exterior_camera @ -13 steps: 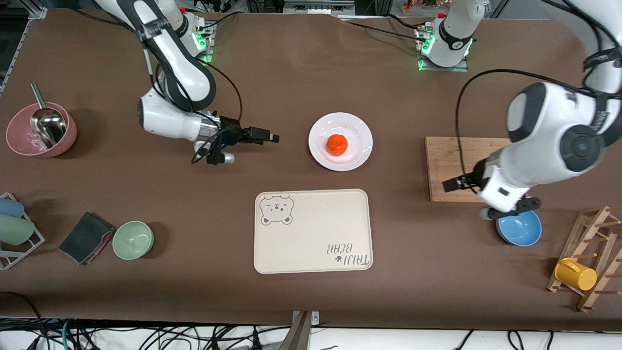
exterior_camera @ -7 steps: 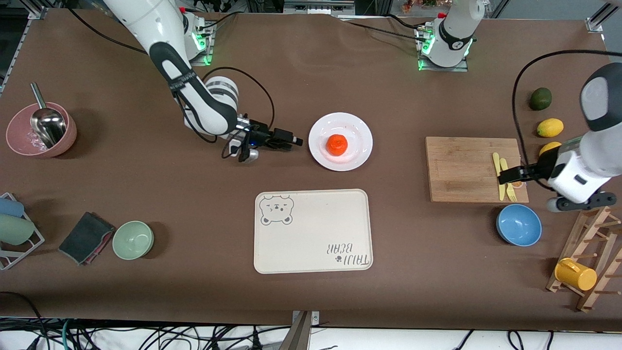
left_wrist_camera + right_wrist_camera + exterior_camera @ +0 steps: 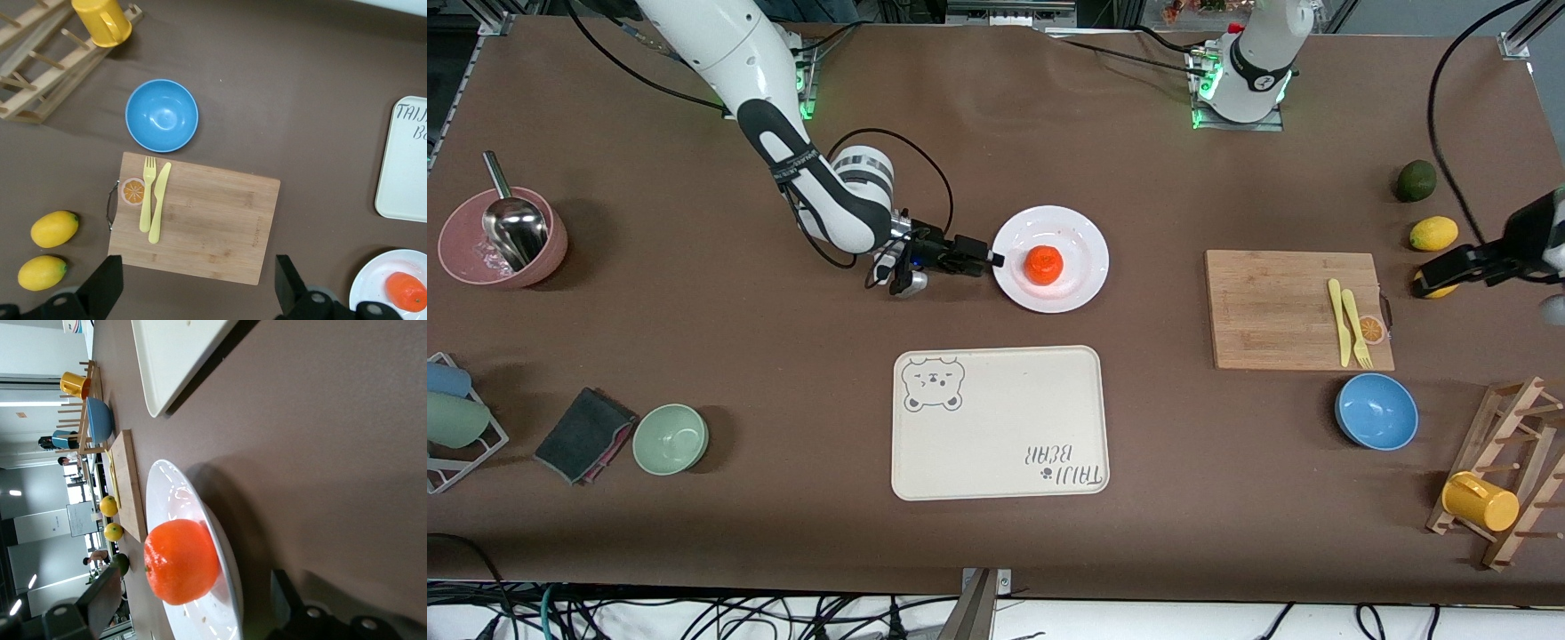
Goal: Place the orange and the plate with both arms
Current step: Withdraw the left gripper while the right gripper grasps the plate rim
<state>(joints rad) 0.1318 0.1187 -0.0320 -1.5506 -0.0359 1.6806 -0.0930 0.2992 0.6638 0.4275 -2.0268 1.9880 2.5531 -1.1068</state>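
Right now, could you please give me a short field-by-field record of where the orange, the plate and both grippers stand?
orange: resting on the plate, near its middle
plate: on the table, farther from the front camera than the bear tray
right gripper: open, low at the plate's rim, holding nothing
left gripper: open, empty, over the lemons by the cutting board

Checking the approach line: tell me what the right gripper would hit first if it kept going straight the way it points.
Most likely the plate: the open right gripper points at a slant down at its rim, fingertips just short of it. The orange sits on the plate just past that, though height is hard to judge.
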